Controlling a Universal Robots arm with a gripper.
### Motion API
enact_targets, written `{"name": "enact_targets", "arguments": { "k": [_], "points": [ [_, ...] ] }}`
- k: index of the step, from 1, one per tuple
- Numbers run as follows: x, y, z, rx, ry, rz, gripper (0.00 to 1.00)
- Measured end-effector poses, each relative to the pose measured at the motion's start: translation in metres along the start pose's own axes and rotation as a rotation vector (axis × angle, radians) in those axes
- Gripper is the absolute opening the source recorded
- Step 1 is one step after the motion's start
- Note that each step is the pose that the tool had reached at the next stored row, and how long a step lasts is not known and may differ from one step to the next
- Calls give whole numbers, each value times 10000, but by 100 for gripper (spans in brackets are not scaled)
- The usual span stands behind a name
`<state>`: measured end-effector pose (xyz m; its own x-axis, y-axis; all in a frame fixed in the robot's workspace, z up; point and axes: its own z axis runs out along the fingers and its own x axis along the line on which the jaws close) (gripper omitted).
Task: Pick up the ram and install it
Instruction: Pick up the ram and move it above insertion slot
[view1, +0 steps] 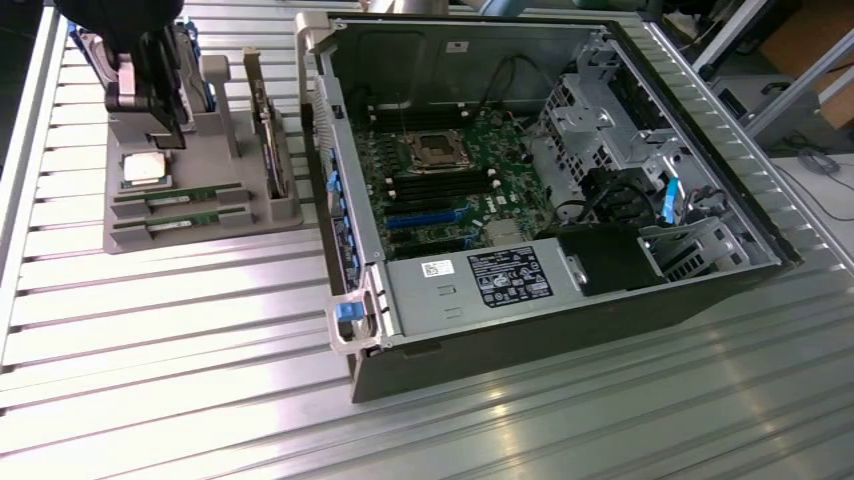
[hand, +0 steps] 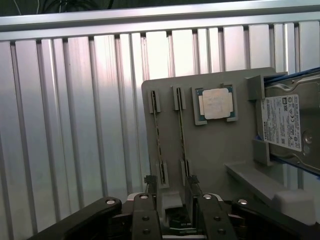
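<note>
**Ribbed metal table, gripper spread above the parts holder**

Silver slats run the length of the table, and two things stand on it: a grey parts holder at the exterior view's left and an open computer case just beside it, filling the middle and right. The case lies on its side with the motherboard facing up.

The ram sits on its long edge in a slot of the holder, next to the square silver processor. A second stick stands in the parallel slot on its far side from the processor. An expansion card stands upright at the holder's side nearest the case.

The gripper hangs over the holder, close to the processor, its dark fingers apart and holding nothing. In the wrist view the gripper looks down on the holder, with the ram and the second stick both running toward the gap between the fingers (which stick it is lined up on I cannot tell). The processor and the white-labelled hard drive lie beyond.
</note>
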<state>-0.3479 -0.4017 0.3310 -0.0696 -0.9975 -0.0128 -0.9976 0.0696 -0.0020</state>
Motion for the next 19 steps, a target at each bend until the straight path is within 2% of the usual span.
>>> {"name": "enact_targets", "arguments": {
  "k": [19],
  "points": [
    [1,0,66,0,0,0,36]
  ]
}}
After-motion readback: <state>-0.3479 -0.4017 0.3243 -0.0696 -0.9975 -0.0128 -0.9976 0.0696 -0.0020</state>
